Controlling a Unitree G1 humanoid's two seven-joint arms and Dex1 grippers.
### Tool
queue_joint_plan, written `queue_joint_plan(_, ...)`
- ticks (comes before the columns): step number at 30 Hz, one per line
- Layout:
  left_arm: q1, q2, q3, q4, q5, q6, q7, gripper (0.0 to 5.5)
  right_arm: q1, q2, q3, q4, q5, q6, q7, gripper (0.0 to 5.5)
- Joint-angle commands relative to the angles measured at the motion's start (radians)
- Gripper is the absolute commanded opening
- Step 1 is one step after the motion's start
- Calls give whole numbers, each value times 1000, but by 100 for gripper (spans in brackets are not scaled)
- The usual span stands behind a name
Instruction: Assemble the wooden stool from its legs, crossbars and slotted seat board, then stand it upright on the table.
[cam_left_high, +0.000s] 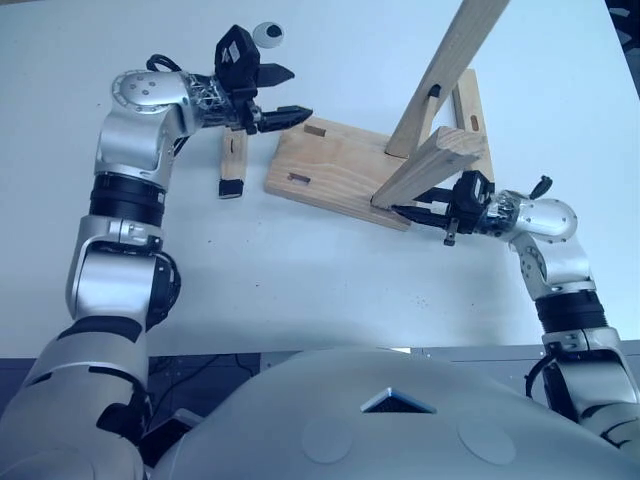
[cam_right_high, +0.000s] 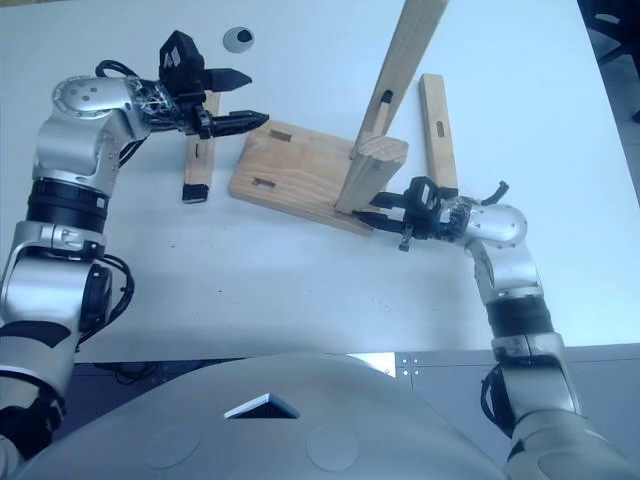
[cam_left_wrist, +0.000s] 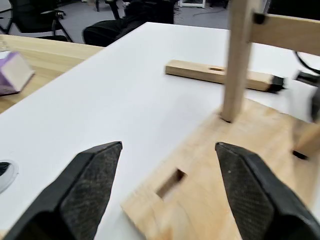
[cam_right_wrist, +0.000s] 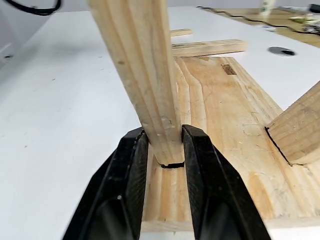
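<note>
The slotted seat board (cam_left_high: 335, 170) lies flat on the white table. A tall leg (cam_left_high: 450, 65) stands in its far right corner. A second leg (cam_left_high: 432, 163) leans in the near right corner slot, and my right gripper (cam_right_wrist: 163, 145) is shut on its base, right above the board. My left gripper (cam_left_high: 297, 93) hovers open over the board's far left corner, above an empty slot (cam_left_wrist: 170, 182). One loose leg (cam_left_high: 233, 160) lies left of the board, under my left gripper's wrist. Another loose leg (cam_left_high: 468, 105) lies beyond the board on the right.
A small round black-and-white disc (cam_left_high: 267, 33) sits on the table beyond my left gripper. Bare table top (cam_left_high: 300, 270) stretches between the board and the table's front edge. A neighbouring wooden table with a purple box (cam_left_wrist: 12, 75) stands beyond the far side.
</note>
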Motion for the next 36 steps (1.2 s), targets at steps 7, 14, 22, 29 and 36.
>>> queue_joint_plan(7,-235,-135,-30,566,278,-374,441,344,42,-115,-81,-78,8,65,51,274)
queue_joint_plan(14,-196,-92,-126,668,475,-467,508,344,196,-139,11,-344,7,222,46,299)
queue_joint_plan(22,-135,-98,-191,669,566,-573,409,344,136,-67,111,-236,-179,270,-161,299)
queue_joint_plan(29,-20,-3,-200,623,541,-692,182,344,39,6,82,-56,-236,225,-325,299)
queue_joint_plan(36,154,-20,-128,275,282,-627,-132,344,-101,187,77,109,-275,217,-530,299)
